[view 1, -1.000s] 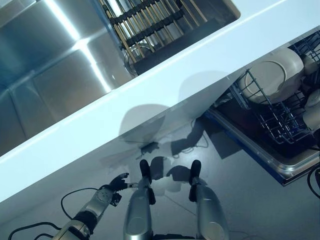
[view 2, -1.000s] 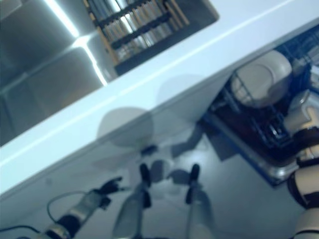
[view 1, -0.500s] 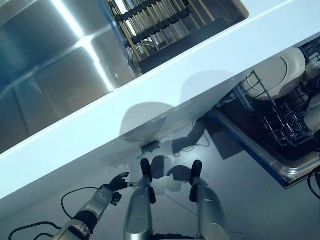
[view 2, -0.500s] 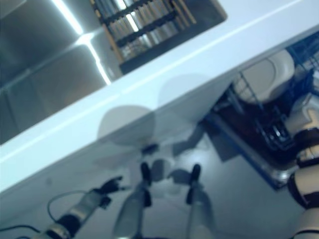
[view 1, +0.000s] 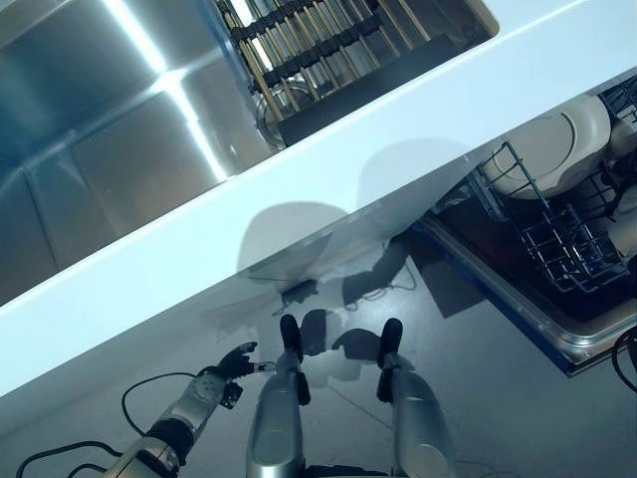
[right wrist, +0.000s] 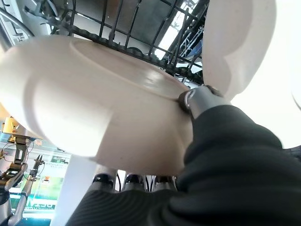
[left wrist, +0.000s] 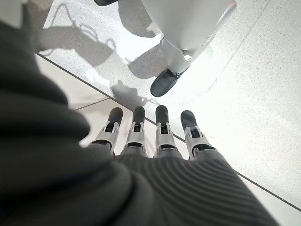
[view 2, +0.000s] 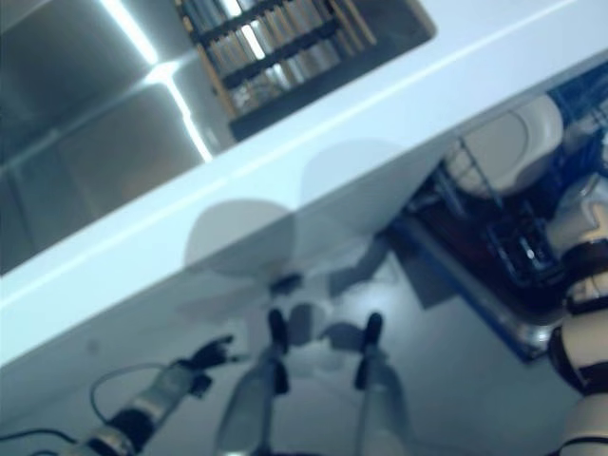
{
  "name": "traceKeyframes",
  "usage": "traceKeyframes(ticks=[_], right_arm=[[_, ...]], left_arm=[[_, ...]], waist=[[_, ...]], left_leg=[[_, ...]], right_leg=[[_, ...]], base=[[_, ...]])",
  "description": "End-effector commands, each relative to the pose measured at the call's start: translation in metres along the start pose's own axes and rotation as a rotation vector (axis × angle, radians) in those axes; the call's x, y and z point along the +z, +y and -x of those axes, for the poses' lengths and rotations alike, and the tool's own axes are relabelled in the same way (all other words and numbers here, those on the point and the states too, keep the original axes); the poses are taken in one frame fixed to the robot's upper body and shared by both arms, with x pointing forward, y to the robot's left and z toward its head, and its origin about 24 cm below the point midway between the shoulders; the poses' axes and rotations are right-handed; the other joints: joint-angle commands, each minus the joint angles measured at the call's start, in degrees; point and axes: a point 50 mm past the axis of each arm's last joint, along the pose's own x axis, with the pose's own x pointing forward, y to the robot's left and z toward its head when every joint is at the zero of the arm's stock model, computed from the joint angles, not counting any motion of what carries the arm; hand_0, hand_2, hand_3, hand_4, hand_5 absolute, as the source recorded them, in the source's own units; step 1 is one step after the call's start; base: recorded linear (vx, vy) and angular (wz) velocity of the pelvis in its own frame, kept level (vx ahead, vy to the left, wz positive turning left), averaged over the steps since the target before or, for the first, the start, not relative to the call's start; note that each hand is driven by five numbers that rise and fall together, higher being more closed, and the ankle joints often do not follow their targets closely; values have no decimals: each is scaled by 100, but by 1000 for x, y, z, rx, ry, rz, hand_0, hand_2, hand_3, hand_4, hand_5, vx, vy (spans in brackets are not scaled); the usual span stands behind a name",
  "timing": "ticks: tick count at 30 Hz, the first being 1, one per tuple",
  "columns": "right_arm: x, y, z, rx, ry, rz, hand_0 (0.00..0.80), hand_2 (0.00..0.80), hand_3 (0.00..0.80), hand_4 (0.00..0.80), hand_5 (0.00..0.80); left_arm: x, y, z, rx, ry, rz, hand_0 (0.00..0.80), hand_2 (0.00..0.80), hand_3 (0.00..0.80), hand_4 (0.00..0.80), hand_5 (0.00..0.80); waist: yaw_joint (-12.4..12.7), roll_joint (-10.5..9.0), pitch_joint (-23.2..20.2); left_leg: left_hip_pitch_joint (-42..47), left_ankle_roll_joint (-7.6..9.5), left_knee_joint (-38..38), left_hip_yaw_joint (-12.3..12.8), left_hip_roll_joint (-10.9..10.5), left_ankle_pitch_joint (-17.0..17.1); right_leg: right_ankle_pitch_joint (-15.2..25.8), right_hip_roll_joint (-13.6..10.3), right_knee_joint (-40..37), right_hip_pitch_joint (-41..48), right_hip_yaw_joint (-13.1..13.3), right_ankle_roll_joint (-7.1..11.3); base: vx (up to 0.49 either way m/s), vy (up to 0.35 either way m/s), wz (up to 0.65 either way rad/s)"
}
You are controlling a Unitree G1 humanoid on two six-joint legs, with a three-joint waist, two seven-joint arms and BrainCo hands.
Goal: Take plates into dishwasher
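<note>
Right hand (right wrist: 202, 101) has got a cream round ceramic plate (right wrist: 89, 99) clamped, from what the wrist view shows: thumb pressed on the dished face near the rim, fingertips hidden behind the plate, so it's a pinch across the rim. That plate sits right up against the black wire dishwasher rack (right wrist: 141, 28), with a second cream plate edge just beside it at the upper right of that view. From the head camera the rack (view 1: 557, 239) is at the right edge of the frame, below the long white counter (view 1: 328, 169), already carrying another cream plate (view 1: 547, 149) stood up in the tines. The right arm only shows as pale segments at the lower right of the right eye view.

My guess on handling: glazed ceramic, stiff, fairly weighty for a pinch hold, slick and chippy if it knocks the wires. Holding it by the rim with the thumb on the face looks like the sane way, since that leaves the lower edge free to slot between tines.

Left hand (left wrist: 150, 136) is down low, lower left of the left eye view, fingers straight and side by side over the pale speckled floor (left wrist: 254, 94), holding nothing.

Up top left there's a stainless steel sink (view 1: 109, 149) with a wooden slatted drying rack (view 1: 309, 50).
</note>
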Motion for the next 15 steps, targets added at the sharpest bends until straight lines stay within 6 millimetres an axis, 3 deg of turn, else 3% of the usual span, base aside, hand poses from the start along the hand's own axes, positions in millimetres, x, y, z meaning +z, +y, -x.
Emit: traceKeyframes(ticks=[1,15], right_arm=[[10,-33,-7,-93,-1,-32,0,0,0,0,0],[11,-34,-7,-100,-2,-32,0,0,0,0,0]], left_arm=[[10,9,-2,12,-26,-42,0,0,0,0,0],[11,8,-2,12,-31,-47,0,0,0,0,0]], waist=[[137,-124,110],[132,-133,104]], left_leg=[[-418,126,-31,-448,-150,183],[-376,133,-87,-425,-149,189]], right_leg=[[-341,5,396,-61,-350,-78],[-331,8,357,-22,-349,-65]], base=[[0,0,0],[0,0,0]])
